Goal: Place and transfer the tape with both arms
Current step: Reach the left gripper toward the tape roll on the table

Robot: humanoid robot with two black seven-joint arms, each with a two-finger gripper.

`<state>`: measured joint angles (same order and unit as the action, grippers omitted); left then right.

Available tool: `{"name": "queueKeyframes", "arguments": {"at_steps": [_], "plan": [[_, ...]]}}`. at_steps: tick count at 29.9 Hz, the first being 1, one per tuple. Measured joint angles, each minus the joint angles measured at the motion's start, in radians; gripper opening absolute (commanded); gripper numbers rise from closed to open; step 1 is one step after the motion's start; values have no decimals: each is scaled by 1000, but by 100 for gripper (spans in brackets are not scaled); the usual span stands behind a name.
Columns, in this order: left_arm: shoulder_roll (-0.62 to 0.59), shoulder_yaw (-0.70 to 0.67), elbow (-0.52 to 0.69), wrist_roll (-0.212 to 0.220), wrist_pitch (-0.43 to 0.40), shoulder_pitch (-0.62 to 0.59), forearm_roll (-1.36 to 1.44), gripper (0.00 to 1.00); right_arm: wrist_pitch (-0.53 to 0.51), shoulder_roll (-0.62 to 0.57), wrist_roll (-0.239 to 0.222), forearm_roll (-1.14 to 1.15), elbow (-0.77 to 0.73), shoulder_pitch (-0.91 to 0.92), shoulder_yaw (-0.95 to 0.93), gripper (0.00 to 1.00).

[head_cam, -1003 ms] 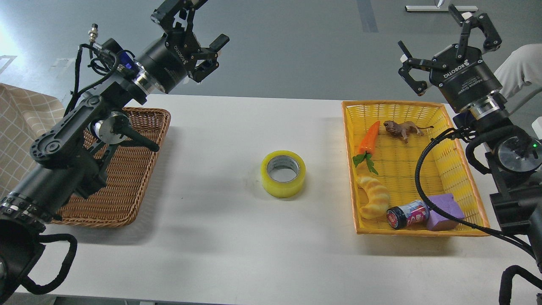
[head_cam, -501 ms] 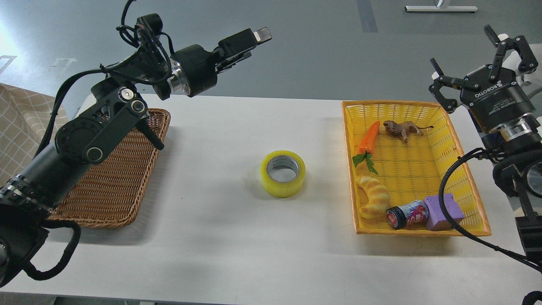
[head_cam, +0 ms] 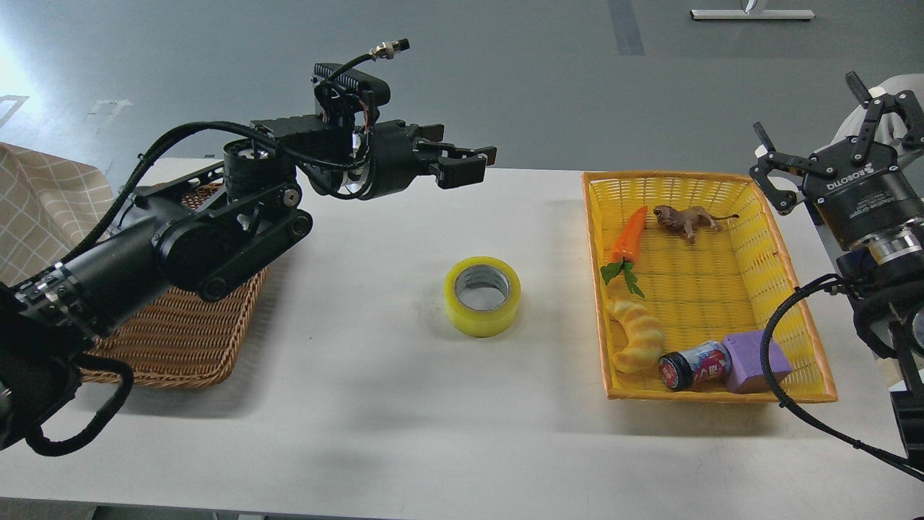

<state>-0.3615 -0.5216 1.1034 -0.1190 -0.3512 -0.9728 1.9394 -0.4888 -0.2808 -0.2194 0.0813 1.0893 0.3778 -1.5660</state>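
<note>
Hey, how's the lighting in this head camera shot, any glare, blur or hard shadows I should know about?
Head view: even, soft light; faint diffuse shadows beside the tape and below the yellow basket. A bright glare patch washes out the floor at the far left edge. Everything is sharp, including the left tool and right tool; no motion blur shows.

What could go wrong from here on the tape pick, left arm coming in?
1. The tape lies flat, core facing up, on the smooth white table; a sideways pinch by the left gripper might slide it instead of seating.
2. The left forearm hangs low over the brown wicker basket and could snag its rim while descending.
3. The right gripper sits beside the yellow basket; reaching in for a handover could clip its wall.
</note>
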Motion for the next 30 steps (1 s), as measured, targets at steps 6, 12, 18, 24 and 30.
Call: {"name": "queueKeyframes", "arguments": {"at_steps": [6,12,18,24,30], "plan": [[-4,115,16,11,0,-15,47,98,0,4,0,1,-2,0,0,100],[-6,191,20,9,-3,-17,70,98,0,6,0,4,-9,3,1,100],[5,214,21,4,-14,-26,72,98,0,8,0,6,-15,0,7,100],[39,256,17,9,-21,-18,64,98,0,8,0,12,-17,0,10,100],[86,292,-35,23,-23,-13,63,98,0,7,0,14,-18,1,12,100]]}}
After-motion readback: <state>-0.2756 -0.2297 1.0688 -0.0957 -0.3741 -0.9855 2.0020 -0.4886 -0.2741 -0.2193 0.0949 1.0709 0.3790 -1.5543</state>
